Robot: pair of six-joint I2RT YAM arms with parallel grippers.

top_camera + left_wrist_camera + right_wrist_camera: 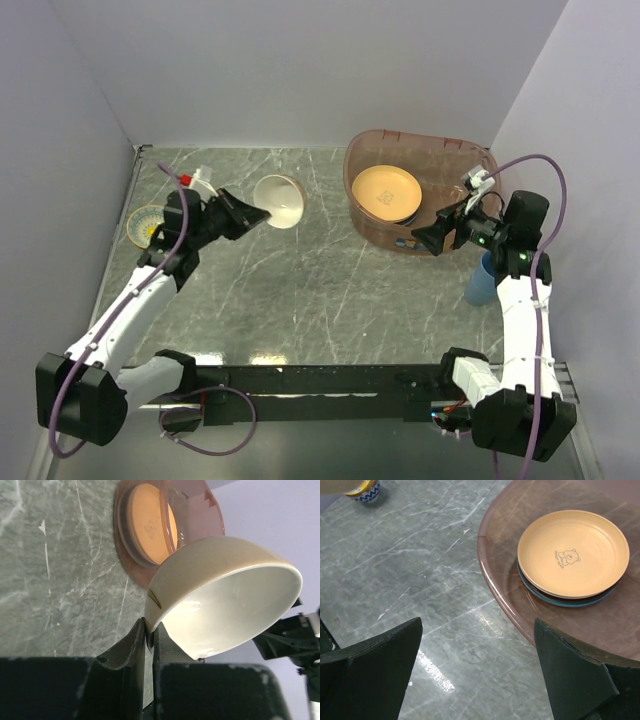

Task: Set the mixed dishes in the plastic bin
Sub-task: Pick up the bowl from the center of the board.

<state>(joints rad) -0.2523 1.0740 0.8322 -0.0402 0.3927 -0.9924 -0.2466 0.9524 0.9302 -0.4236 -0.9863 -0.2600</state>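
Observation:
My left gripper (262, 212) is shut on the rim of the small cream bowl (279, 200), holding it tilted above the table left of centre. In the left wrist view the fingers (131, 645) pinch the bowl's (225, 595) wall. The pinkish-brown plastic bin (418, 134) stands at the back right with the yellow-orange plate (385, 192) inside. That plate (572, 552) lies on a blue-rimmed plate (565, 601). My right gripper (420, 240) hangs open and empty over the table just outside the bin's near rim (495, 580). A light blue cup (480, 282) stands beside the right arm.
A small bowl with a yellow inside and a blue zigzag pattern (147, 226) sits at the far left by the wall, and shows in the right wrist view (364, 490). White walls close the table on three sides.

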